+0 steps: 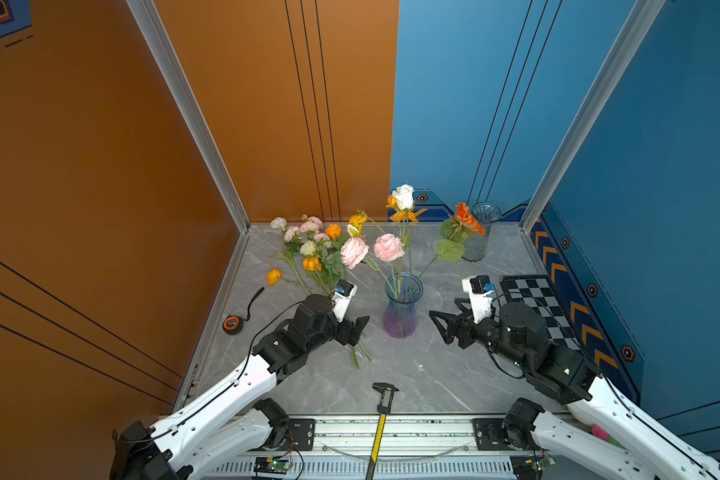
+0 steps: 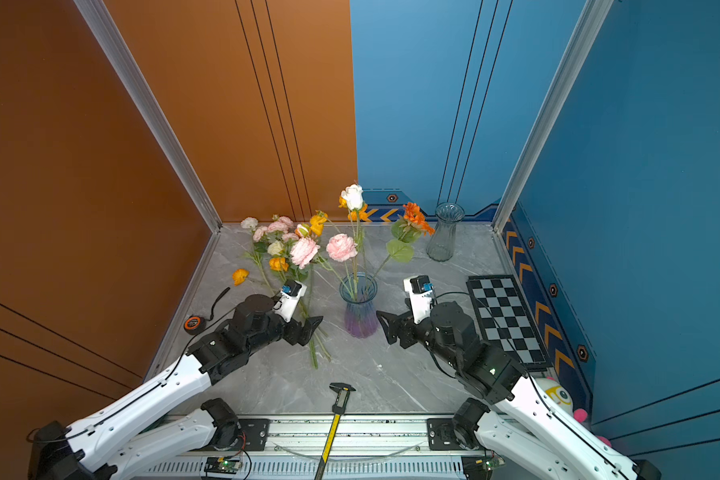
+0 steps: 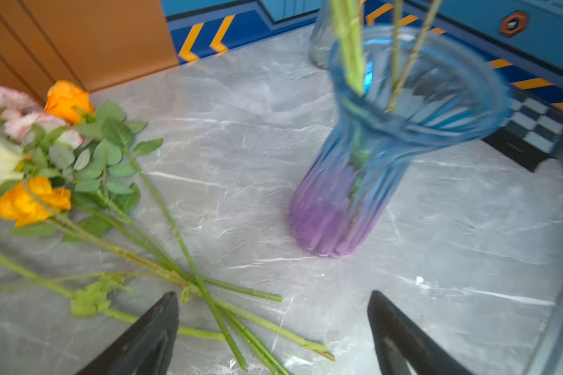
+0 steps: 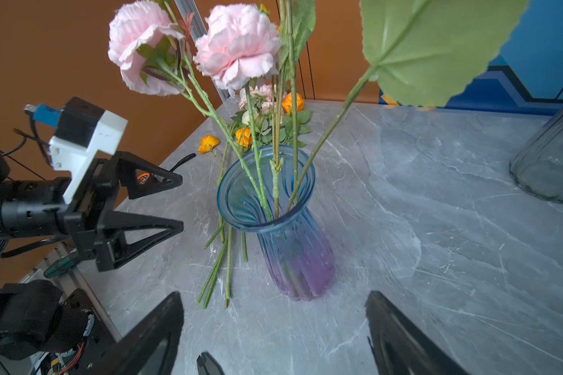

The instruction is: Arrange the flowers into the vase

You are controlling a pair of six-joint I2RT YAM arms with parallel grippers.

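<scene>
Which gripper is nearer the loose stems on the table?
Left. The left gripper hovers over the stems; the right gripper sits to the right of the vase.

Pink, white, orange flowers (image 1: 388, 247) in blue-purple vase (image 1: 400, 309); loose bunch (image 1: 314, 253) beside.

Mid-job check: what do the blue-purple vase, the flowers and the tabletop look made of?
The vase: ribbed, glossy tinted glass or clear plastic; its wall is see-through. The flowers: apparently fabric petals on plastic stems; frayed petal edges, evenly green stems. The tabletop: smooth grey marble look with white veins; stone or laminate, unclear.
</scene>
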